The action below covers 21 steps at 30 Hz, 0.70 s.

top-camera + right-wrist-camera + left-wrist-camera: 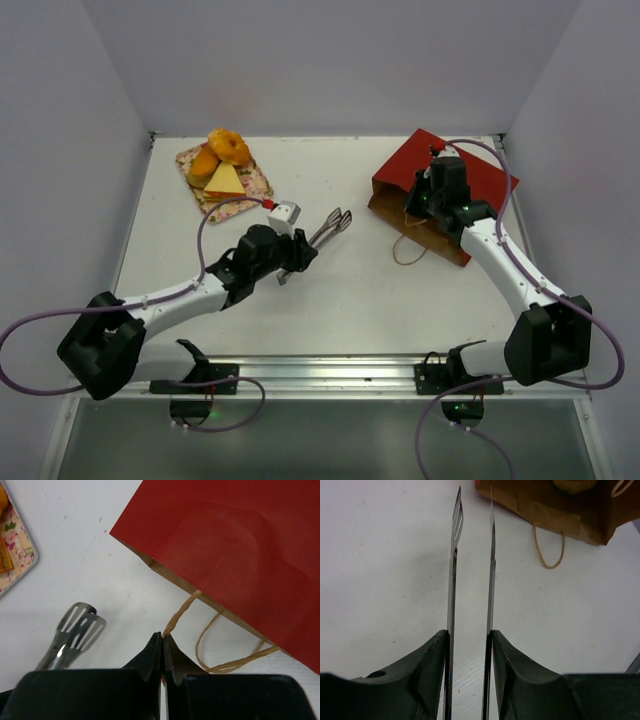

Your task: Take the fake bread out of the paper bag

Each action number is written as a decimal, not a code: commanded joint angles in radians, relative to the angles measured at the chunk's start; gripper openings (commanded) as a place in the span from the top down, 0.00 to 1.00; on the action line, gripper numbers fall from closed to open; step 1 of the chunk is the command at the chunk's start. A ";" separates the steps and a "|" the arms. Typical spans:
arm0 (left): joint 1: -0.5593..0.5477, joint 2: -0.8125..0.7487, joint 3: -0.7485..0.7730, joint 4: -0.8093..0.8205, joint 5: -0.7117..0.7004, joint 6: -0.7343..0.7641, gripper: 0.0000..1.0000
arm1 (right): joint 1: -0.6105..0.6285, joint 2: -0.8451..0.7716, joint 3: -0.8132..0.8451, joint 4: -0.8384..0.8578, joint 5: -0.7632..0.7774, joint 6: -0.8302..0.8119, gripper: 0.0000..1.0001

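left gripper [470, 635]: clamped on metal tongs [454, 575], one blade against each finger; blades stood slightly apart, tips pointing toward the bag.
right gripper [163, 637]: jaws together, pinching one cord handle [181, 611] at the tips; it hung over the bag's open end.
paper bag [395, 180]: dark red, flat on table [350, 330], far right, brown mouth facing the arms; second cord loop [220, 652] lay loose on the table.
fake bread [222, 165]: ring doughnut [231, 146], orange bun [203, 163] and yellow wedge [226, 180] piled on floral tray [258, 187], far left, well apart from the bag.
inside bag: yellowish piece [574, 485] showed in the mouth in the left wrist view, mostly cropped; couldn't tell which piece.
tongs vs bag: tips near mid-table, not touching the bag.
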 commanded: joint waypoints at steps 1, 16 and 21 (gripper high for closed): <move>-0.042 0.037 -0.073 0.144 -0.128 -0.010 0.57 | -0.005 -0.039 -0.005 -0.008 -0.021 -0.021 1.00; -0.262 0.129 -0.109 0.136 -0.490 -0.029 0.56 | -0.003 -0.063 -0.030 -0.009 -0.006 -0.030 1.00; -0.325 0.218 -0.109 0.159 -0.582 -0.052 0.56 | -0.003 -0.072 -0.028 -0.011 0.005 -0.032 1.00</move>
